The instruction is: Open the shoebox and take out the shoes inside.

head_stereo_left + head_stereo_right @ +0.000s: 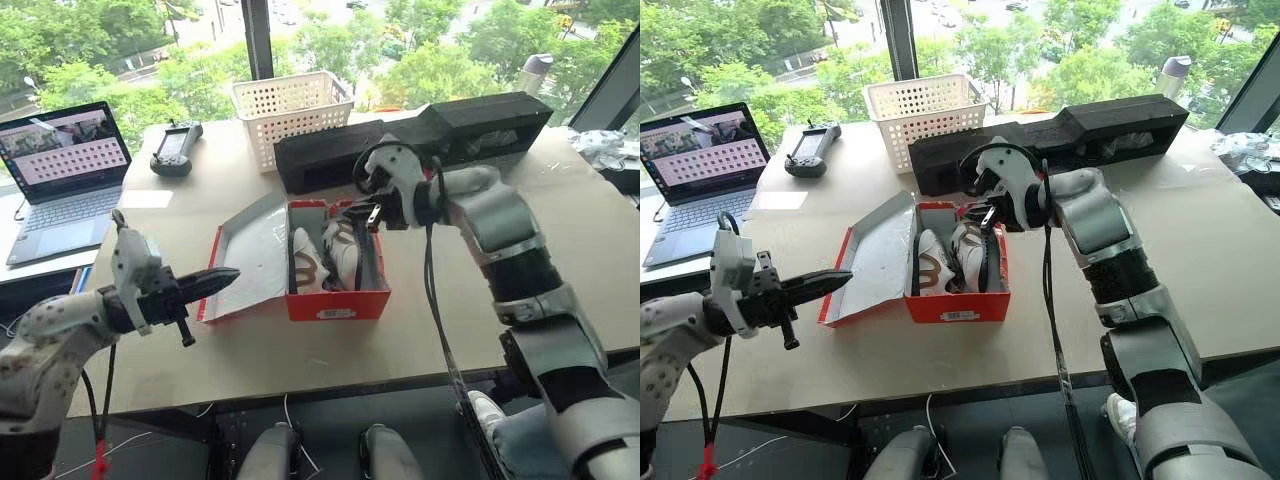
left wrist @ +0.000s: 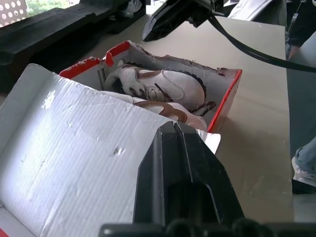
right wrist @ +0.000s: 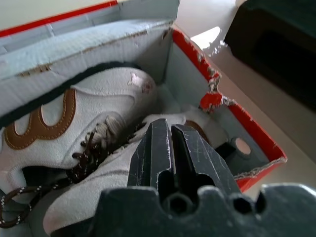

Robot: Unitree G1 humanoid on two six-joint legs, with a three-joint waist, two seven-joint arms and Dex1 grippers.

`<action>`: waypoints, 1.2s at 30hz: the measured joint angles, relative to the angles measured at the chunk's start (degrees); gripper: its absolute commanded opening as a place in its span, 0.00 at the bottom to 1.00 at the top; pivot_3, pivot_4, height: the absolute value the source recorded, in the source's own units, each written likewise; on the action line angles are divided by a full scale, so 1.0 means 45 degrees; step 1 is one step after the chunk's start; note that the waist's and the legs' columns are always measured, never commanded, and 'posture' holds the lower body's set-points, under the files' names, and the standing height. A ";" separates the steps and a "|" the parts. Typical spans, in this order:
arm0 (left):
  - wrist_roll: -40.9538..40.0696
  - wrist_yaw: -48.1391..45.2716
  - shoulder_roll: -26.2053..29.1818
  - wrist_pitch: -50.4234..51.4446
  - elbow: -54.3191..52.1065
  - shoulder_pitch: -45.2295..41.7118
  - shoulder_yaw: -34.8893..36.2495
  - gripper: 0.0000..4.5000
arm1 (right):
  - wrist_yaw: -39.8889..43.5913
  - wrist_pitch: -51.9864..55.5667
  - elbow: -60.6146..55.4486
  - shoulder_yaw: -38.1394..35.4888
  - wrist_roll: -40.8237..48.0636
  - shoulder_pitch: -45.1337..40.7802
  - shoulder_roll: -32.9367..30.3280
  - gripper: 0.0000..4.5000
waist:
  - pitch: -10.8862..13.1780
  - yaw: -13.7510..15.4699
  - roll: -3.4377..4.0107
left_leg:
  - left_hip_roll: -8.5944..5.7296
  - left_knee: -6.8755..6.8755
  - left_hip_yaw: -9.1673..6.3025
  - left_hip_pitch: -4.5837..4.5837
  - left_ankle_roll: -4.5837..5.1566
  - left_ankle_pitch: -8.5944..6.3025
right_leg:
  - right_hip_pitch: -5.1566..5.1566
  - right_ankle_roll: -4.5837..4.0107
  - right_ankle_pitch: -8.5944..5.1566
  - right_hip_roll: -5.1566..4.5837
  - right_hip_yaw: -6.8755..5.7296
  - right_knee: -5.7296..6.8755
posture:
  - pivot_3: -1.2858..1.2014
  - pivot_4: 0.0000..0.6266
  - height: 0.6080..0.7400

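The red shoebox (image 1: 338, 304) stands open at the middle of the table, its white-lined lid (image 1: 255, 255) laid back to the left. Both shoes (image 1: 322, 256), off-white with brown trim and dark laces, lie inside side by side. My right gripper (image 1: 355, 215) hovers over the box's far end, pointing down at the shoes (image 3: 74, 123), its fingers (image 3: 190, 148) shut on nothing. My left gripper (image 1: 228, 274) is shut and empty, held level just left of the lid's near edge, pointing towards the box (image 2: 224, 98).
A long black foam block (image 1: 420, 140) lies right behind the box. Behind it, further left, stands a white perforated basket (image 1: 290, 105). A black controller (image 1: 177, 148) and an open laptop (image 1: 65, 170) sit at the far left. A black cable (image 1: 432, 300) hangs from my right arm.
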 measured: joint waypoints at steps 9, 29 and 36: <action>0.1736 -0.2316 -0.0076 -0.1489 0.3783 -0.2653 -0.1958 0.00 | -0.0859 0.0952 -0.0740 -0.0005 -0.0153 0.0444 0.0173 0.31 | 0.0003 0.0028 -0.0006 | 0.0006 -0.0001 0.0007 -0.0002 0.0042 0.0025 | -0.0007 0.0002 0.0004 0.0002 0.0009 0.0004 | 0.52 0.24 0.98; 0.2532 -0.3673 -0.1018 -0.2587 0.5887 -0.4628 -0.2299 0.00 | -0.2268 0.2368 -0.1943 0.0437 -0.0053 0.0596 0.0985 1.00 | 0.0006 0.0005 -0.0013 | 0.0004 0.0008 0.0008 -0.0005 0.0052 0.0030 | -0.0009 0.0011 0.0014 0.0001 0.0018 0.0011 | 0.52 0.24 0.98; 0.2323 -0.3127 -0.2306 -0.3449 0.6099 -0.4053 -0.1713 0.00 | -0.2679 0.2105 -0.0556 0.0496 -0.0178 0.0541 0.1730 1.00 | 0.0006 0.0007 -0.0014 | -0.0004 0.0011 0.0009 0.0005 0.0059 0.0034 | 0.0006 0.0019 0.0025 0.0003 0.0032 0.0018 | 0.52 0.24 0.98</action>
